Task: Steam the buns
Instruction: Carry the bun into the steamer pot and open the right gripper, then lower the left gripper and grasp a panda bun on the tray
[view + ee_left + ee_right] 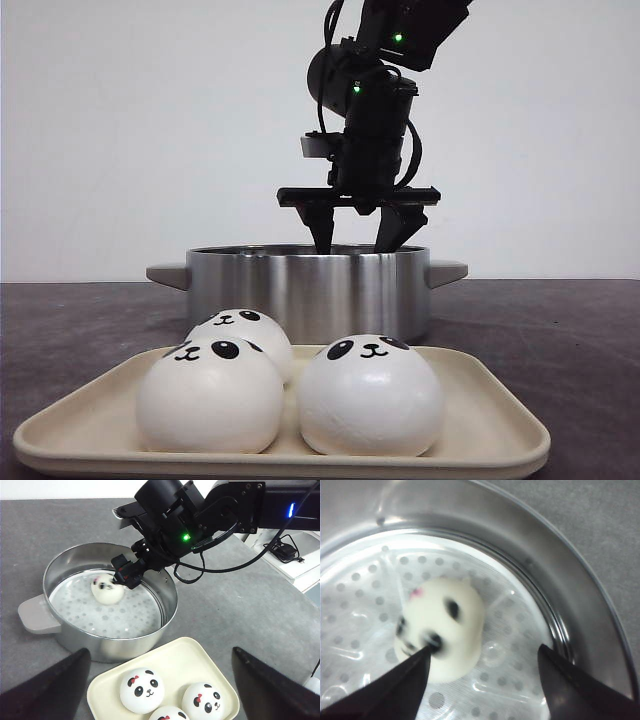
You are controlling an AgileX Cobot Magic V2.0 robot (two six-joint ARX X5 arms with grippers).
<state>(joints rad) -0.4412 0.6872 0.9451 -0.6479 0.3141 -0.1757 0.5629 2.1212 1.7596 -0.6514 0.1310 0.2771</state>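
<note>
First bun [107, 589] placed on steamer insert, upper left of frame — right gripper [357, 232] seen open, empty. Left gripper [160, 680] wide open, idle. Next bun to be fetched from tray [500, 425].

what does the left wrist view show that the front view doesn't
Only the left wrist view shows the pot's inside: a fourth bun on the perforated steamer insert, beside the right gripper, plus the left gripper's fingers, spread apart. Only the front view shows both pot handles. Both show the steel pot, the cream tray and its three buns.
</note>
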